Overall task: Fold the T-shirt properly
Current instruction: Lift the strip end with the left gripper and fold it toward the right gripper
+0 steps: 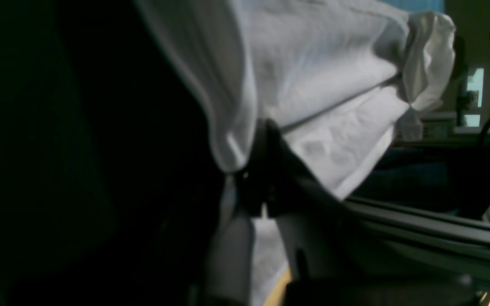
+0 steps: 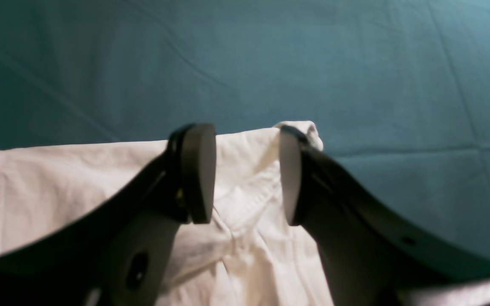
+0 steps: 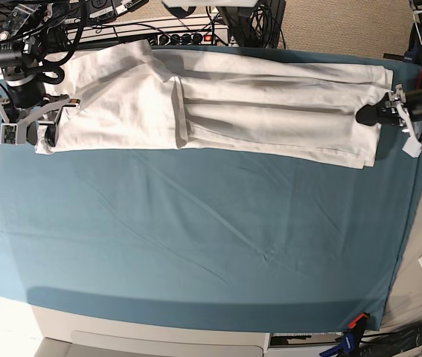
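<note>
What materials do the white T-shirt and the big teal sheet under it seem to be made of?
White T-shirt: probably matte woven or knit cotton; soft creases and a stitched hem show. Big teal sheet: also matte fabric, seemingly thin, with long shallow wrinkles.

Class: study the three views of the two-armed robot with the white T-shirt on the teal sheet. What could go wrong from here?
1. The left gripper pinches the plain white cotton T-shirt near its edge; a shallow bite might slip when lifted.
2. The right gripper stands open over a bunched corner, so it may close on uneven layers and skew the fold.
3. The wrinkled teal sheet beneath could get caught along with the cloth.
</note>
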`<state>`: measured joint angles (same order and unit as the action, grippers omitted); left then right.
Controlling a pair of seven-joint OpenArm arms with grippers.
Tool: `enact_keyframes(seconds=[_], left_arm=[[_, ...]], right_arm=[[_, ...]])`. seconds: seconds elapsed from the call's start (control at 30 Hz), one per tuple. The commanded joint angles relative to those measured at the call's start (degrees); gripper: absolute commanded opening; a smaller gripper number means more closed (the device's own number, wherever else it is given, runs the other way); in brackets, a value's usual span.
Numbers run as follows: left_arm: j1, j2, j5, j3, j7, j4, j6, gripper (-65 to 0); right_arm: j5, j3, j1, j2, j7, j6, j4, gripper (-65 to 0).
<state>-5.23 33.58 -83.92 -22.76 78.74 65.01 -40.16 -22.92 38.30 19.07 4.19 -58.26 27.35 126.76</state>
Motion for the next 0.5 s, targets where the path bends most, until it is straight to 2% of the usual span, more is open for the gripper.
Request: enact_keyframes(seconds=[0.0, 0.27, 0.37, 0.47], left_arm=[[-0.39, -0.20, -1.08, 0.09, 1.26, 2.40, 0.16, -65.0], [-4.33, -6.08, -1.08, 0.09, 1.26, 22.84, 0.16, -65.0], [-4.39, -6.78, 6.25, 0.09, 1.20, 30.18, 0.16, -65.0], [-4.42, -6.78, 10.88, 0.11, -0.92, 36.00, 0.16, -65.0]], right_arm=[[-0.33, 0.79, 0.00, 0.57, 1.55, -0.46, 1.01, -40.1], [-0.35, 3.96, 0.02, 0.57, 1.49, -1.49, 1.01, -40.1], [-0.37, 3.98, 0.02, 0.55, 1.51, -1.46, 1.01, -40.1], [-0.39, 3.98, 0.00, 0.57, 1.51, -1.46, 1.01, -40.1]])
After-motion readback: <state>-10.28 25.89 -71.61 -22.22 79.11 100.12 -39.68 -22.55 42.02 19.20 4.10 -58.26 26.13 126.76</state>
